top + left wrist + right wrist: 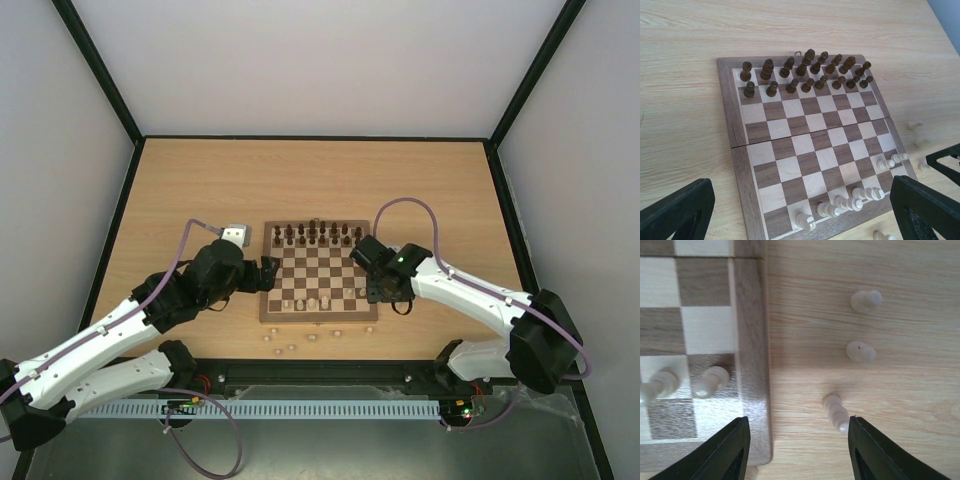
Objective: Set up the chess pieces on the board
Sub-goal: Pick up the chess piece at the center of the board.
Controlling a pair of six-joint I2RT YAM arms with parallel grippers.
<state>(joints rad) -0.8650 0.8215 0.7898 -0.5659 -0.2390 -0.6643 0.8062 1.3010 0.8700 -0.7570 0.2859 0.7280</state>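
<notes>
I have the board [726, 100] flat on the tabletop [200, 180], and everything below is placed from it. On its far two rows I count sixteen dark pieces [788, 66], eight in the back row and eight in front of them, all upright, one to a square. On its near rows I count six pale pieces [847, 203]: four strung along the near edge row and two more toward the right corner. The squares in the middle of the board carry nothing.

Off the board, just past its near edge, more pale ones lie scattered on the tabletop. From overhead I make out at least five, but they are too small for a firm count.

My left fingers [920, 210] are spread wide at the board's left edge, high above it, holding nothing.

My right fingers [880, 460] are apart beside the board's near right corner. Three loose pale pieces [860, 351] show there, off the border. The nearest one [836, 412] sits in the gap between the fingers, close to one of them but not clamped.
</notes>
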